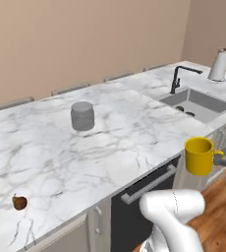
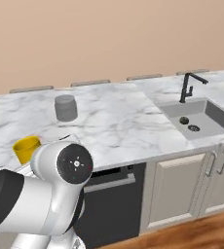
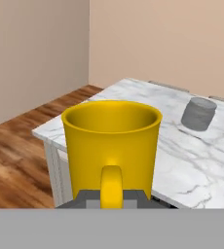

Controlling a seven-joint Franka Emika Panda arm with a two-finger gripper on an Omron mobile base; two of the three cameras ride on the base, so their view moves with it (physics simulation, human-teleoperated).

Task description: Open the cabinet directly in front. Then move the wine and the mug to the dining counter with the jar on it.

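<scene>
My gripper (image 3: pixel 111 198) is shut on the handle of the bright yellow mug (image 3: pixel 111 141). It holds the mug upright in the air, just off the front edge of the dining counter (image 1: pixel 51 147). The mug (image 1: pixel 199 155) hangs level with the marble top, with the gripper (image 1: pixel 218 157) to its right. From the other side, the mug (image 2: pixel 26 148) is half hidden behind my arm. The grey lidded jar (image 1: pixel 82 116) (image 2: pixel 65 107) (image 3: pixel 198 113) stands further back on the counter (image 2: pixel 119 124) (image 3: pixel 192 160). The wine and the cabinet are out of view.
A sink (image 1: pixel 197 104) (image 2: pixel 196 116) with a black faucet (image 1: pixel 177 78) is set into the counter's right part. A white cylinder (image 1: pixel 219 65) stands behind it. A small brown fruit (image 1: pixel 19 202) lies near the front left edge. A dark dishwasher front (image 2: pixel 109 199) sits below.
</scene>
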